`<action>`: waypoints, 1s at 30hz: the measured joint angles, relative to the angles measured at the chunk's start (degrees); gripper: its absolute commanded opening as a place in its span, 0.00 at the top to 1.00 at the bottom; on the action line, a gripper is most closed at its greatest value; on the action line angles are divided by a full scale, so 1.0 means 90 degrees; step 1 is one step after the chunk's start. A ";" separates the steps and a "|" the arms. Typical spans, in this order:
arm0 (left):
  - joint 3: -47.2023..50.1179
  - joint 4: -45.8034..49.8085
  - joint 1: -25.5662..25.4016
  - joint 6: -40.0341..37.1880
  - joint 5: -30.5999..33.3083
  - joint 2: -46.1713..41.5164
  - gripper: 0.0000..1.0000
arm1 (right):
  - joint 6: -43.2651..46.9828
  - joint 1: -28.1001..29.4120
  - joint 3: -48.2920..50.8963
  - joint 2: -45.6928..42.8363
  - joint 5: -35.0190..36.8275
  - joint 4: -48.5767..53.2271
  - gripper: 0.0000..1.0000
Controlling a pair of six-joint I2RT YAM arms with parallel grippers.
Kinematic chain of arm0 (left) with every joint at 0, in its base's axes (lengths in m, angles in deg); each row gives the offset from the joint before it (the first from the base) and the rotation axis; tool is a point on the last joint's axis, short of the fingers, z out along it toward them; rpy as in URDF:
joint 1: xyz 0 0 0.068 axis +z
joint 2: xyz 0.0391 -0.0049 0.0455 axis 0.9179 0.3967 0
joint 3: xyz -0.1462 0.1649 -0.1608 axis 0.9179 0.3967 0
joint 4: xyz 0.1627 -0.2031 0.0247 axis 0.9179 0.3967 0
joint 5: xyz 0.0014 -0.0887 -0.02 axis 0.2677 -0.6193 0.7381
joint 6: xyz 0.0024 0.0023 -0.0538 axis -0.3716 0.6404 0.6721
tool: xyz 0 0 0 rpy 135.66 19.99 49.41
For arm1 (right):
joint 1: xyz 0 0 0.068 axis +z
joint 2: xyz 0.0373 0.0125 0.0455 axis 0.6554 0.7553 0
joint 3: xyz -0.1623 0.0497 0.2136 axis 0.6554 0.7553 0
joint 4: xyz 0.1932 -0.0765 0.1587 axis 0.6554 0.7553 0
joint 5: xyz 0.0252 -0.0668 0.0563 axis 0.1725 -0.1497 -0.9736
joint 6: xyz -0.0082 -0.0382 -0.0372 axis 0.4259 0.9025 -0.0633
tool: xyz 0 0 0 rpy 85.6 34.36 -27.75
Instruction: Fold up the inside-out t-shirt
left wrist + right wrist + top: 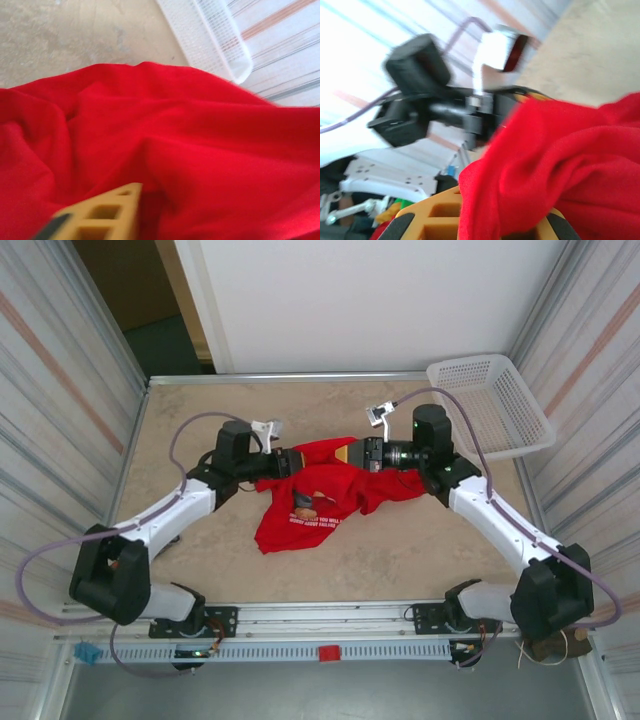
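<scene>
Your left hand (289,462) sits at the upper left edge of the inside-out t-shirt (322,498). Its wrist view shows one yellow finger (102,215) against red cloth, but I cannot tell whether it is clamped. The shirt lies bunched in the middle of the worktop (400,550), strung between both hands, its lower part trailing toward you with the print (305,507) showing. Your right hand (353,453) is closed on a wad of the cloth. By my reading no fold is made yet: spreading flat and all the folding remain. The mesh basket (470,362) stands well apart, far right.
</scene>
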 measured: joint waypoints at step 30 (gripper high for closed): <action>-0.1331 0.1440 -0.0954 -0.2426 0.1809 0.0255 0.20 | -0.0656 -0.0316 0.0369 0.0525 -0.0529 -0.1324 1.00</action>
